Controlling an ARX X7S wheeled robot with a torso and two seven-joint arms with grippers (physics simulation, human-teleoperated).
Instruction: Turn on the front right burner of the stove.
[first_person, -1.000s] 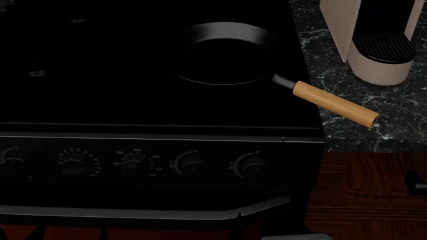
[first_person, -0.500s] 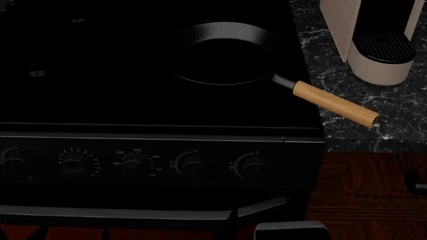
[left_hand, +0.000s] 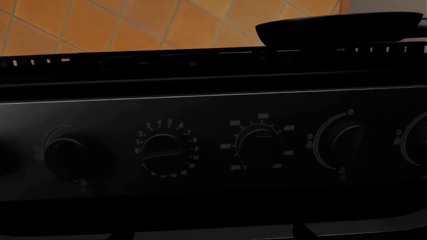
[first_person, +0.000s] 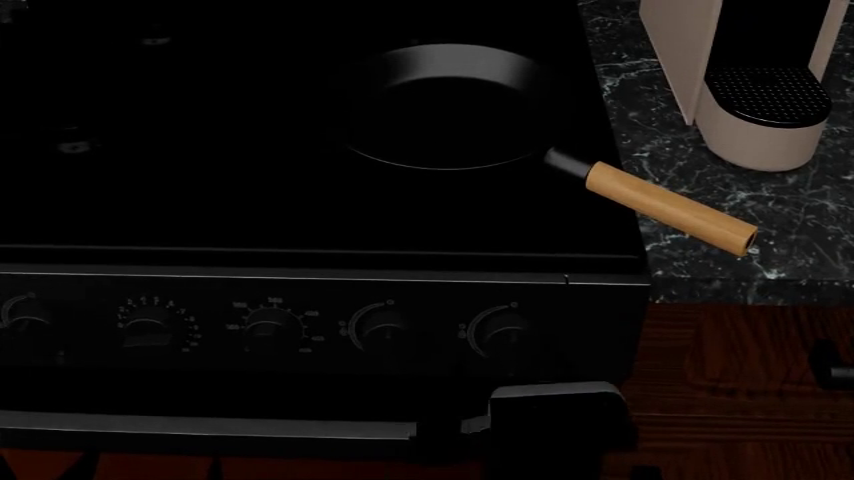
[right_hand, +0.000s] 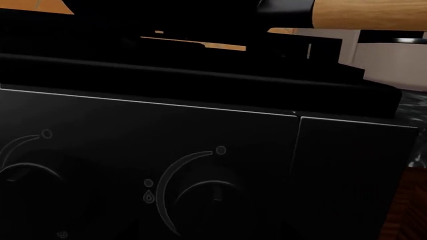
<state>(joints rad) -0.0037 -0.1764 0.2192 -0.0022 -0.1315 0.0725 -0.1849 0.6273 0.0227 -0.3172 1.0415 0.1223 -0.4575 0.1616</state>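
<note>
The black stove (first_person: 267, 200) fills the head view, with a row of round knobs on its front panel and a grey bar handle (first_person: 214, 428) below. The rightmost knob (first_person: 501, 332) also shows in the right wrist view (right_hand: 210, 192), close ahead of my right gripper (right_hand: 211, 234). Its dark fingers are faint and spread apart. In the head view the right gripper (first_person: 554, 420) is a dark block just below that knob. My left gripper (left_hand: 213, 236) faces the middle knobs (left_hand: 257, 147), fingers apart and empty.
A black frying pan (first_person: 447, 105) with a wooden handle (first_person: 667, 208) sits on the cooktop's right side; the handle reaches over the dark marble counter (first_person: 641, 150). A beige coffee machine (first_person: 754, 80) stands at the back right. A dark wooden cabinet (first_person: 734, 380) adjoins the stove's right.
My right gripper has risen from the head view's lower edge up toward the rightmost knob. The stove, knobs and pan have not moved.
</note>
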